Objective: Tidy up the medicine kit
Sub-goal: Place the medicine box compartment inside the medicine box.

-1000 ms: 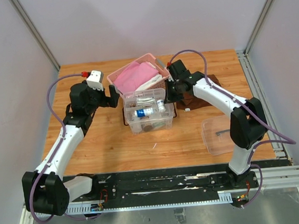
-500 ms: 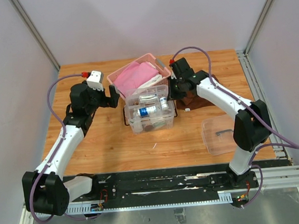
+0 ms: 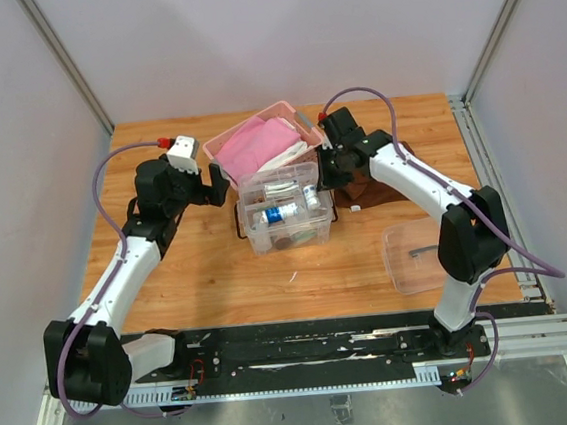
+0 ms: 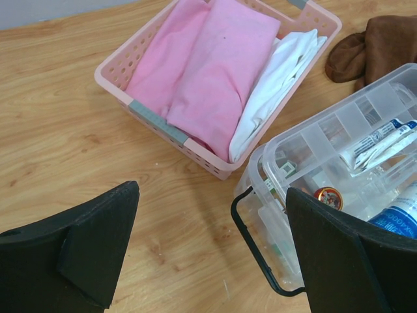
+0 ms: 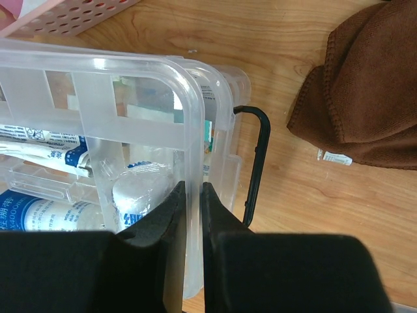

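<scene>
Clear plastic rectangular medicine kit box: table centre, just near of the pink slatted basket. Divided clear tray: over the box, right rim pinched in your right gripper; lift it level. Left gripper: spread wide, empty, left of the box.

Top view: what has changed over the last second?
The right gripper, shut on the tray rim, has moved slightly up and toward the far side. The tray has shifted with it inside the box. The left gripper stays open beside the box. The basket, brown cloth and lid have not moved.
</scene>
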### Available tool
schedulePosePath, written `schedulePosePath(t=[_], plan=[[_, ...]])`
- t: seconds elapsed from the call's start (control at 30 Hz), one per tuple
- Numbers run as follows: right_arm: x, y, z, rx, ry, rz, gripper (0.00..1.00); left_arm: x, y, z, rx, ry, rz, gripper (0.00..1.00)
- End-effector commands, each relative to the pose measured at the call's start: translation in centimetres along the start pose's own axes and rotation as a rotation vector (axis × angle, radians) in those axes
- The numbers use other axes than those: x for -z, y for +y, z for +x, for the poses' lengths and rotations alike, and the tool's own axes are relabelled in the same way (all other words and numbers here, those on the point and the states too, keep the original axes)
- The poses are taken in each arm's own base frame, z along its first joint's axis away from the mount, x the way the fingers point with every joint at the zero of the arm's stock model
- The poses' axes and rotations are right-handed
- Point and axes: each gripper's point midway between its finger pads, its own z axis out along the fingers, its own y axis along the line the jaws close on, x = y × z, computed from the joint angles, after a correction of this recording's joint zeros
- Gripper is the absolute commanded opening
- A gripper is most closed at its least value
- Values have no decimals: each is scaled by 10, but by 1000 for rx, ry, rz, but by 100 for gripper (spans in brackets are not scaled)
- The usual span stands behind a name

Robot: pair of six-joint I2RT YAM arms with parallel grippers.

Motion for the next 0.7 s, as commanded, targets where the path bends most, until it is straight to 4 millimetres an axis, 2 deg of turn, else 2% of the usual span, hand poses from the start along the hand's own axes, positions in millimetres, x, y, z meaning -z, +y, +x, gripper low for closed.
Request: schedulePosePath(t=[0.0,0.5,0.67], plan=[[-5,-9,5,10,56,17,0,-5,-9,-3,-1,-28,50,99],[-1,-1,2,14,80,-40,3,-9,-17,-1,-15,-36,84,99],[2,2,-2,18,87,-63,6,-18,-24,-4,-15,-45,127,98]])
